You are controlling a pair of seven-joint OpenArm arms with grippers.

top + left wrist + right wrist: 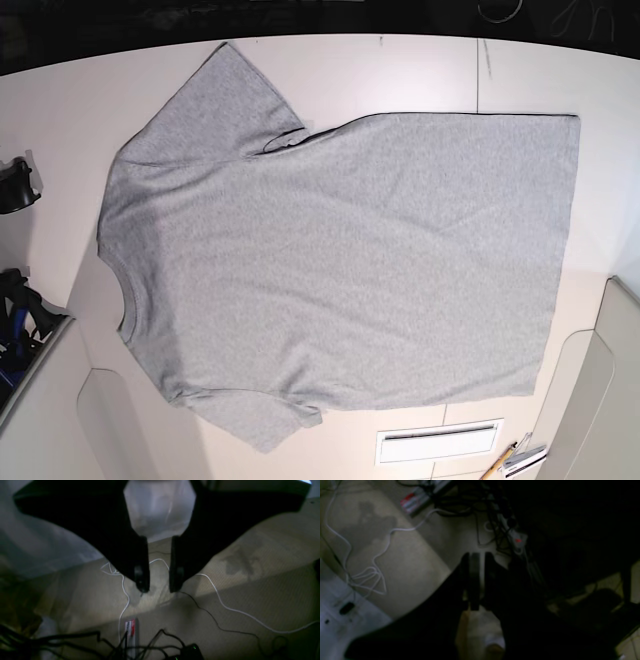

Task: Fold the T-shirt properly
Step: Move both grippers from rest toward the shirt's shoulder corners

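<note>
The heather-grey T-shirt [340, 260] lies spread flat on the white table [400, 70] in the base view. Its crew neck is at the left, its hem at the right, and one sleeve points to the back and one to the front. No lettering shows. Neither gripper appears in the base view. In the left wrist view my left gripper [158, 585] hangs over carpeted floor, its dark fingers a small gap apart and empty. My right gripper [482, 580] also hangs over the floor, with only a thin slit between its fingers. The T-shirt is out of both wrist views.
A white slotted panel [440, 440] and a pencil [505, 462] lie at the table's front edge. Black hardware [15, 185] stands at the left edge. White cables [220, 600], black cables and a power strip [131, 630] lie on the carpet below the arms.
</note>
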